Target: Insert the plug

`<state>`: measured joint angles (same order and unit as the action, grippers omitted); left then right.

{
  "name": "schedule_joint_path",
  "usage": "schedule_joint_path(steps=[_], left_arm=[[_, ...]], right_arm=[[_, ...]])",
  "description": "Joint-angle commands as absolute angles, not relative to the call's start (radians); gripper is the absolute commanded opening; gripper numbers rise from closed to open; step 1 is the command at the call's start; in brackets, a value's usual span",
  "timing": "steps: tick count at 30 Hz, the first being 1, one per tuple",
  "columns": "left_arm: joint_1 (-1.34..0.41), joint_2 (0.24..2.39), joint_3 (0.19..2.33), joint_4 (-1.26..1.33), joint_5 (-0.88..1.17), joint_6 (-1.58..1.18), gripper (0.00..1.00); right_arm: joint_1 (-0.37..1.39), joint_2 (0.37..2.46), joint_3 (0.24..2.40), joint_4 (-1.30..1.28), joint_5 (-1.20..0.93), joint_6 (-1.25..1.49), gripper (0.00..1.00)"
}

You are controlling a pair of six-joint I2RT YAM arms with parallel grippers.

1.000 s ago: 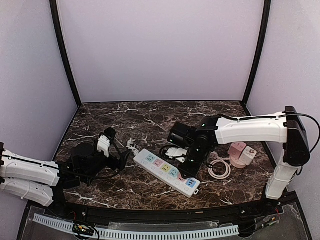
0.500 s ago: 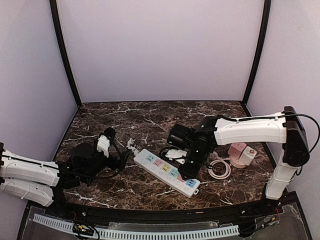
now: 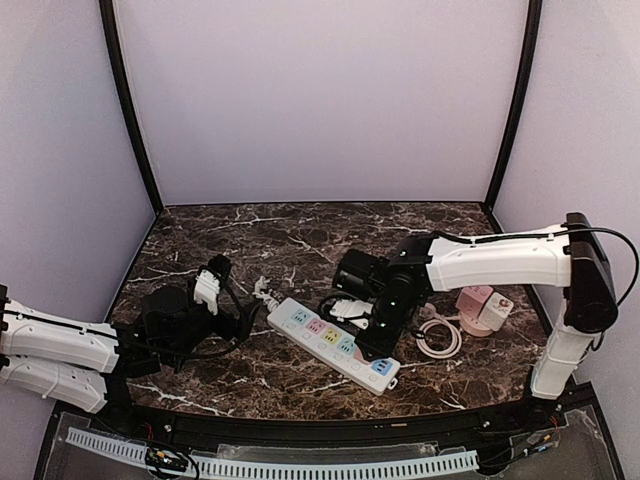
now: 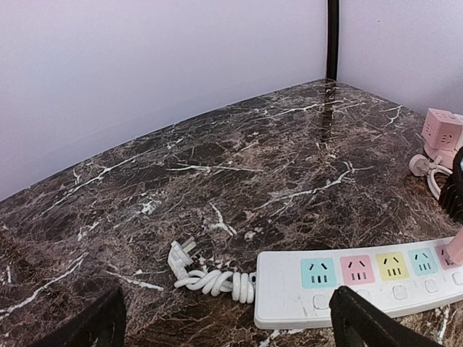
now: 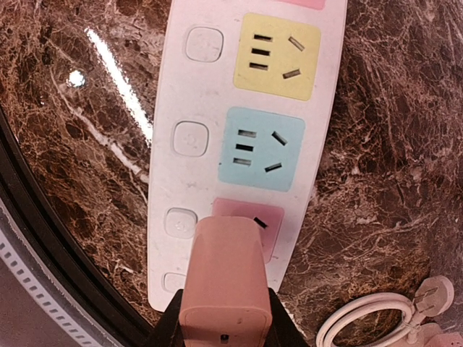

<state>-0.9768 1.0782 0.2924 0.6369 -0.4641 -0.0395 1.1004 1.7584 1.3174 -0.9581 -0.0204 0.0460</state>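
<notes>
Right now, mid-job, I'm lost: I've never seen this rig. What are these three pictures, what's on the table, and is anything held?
You are looking at two robot arms bolted at the near edge of a marble table. The wide picture looks down from above and behind them. The other two pictures come from a camera on each wrist. On the table lie a white power strip with coloured sockets, its own coiled cord, a pink cube socket and a white cable loop. The right pincer is shut on a pink plug, which sits right over the strip's pink socket. I cannot tell whether its pins are in. The left pincer is open, holds nothing, and faces the strip's cord end.
</notes>
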Motion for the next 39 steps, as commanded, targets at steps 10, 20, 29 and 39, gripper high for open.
schedule_joint_path(steps=[10, 20, 29, 39], left_arm=[[-0.968, 1.056, 0.274, 0.626, -0.459, -0.052, 0.99], [-0.969, 1.054, 0.273, 0.626, -0.459, -0.051, 0.99], [-0.968, 1.052, 0.272, 0.625, -0.457, -0.052, 0.99], [-0.969, 1.048, 0.27, 0.626, -0.457, -0.052, 0.99]], right_arm=[[1.111, 1.829, 1.351, -0.991, -0.004, 0.055, 0.0], [1.111, 1.883, 1.392, -1.013, 0.026, 0.058, 0.0], [1.113, 1.931, 1.432, -1.036, 0.041, 0.08, 0.0], [1.115, 1.94, 1.448, -1.058, 0.055, 0.12, 0.0]])
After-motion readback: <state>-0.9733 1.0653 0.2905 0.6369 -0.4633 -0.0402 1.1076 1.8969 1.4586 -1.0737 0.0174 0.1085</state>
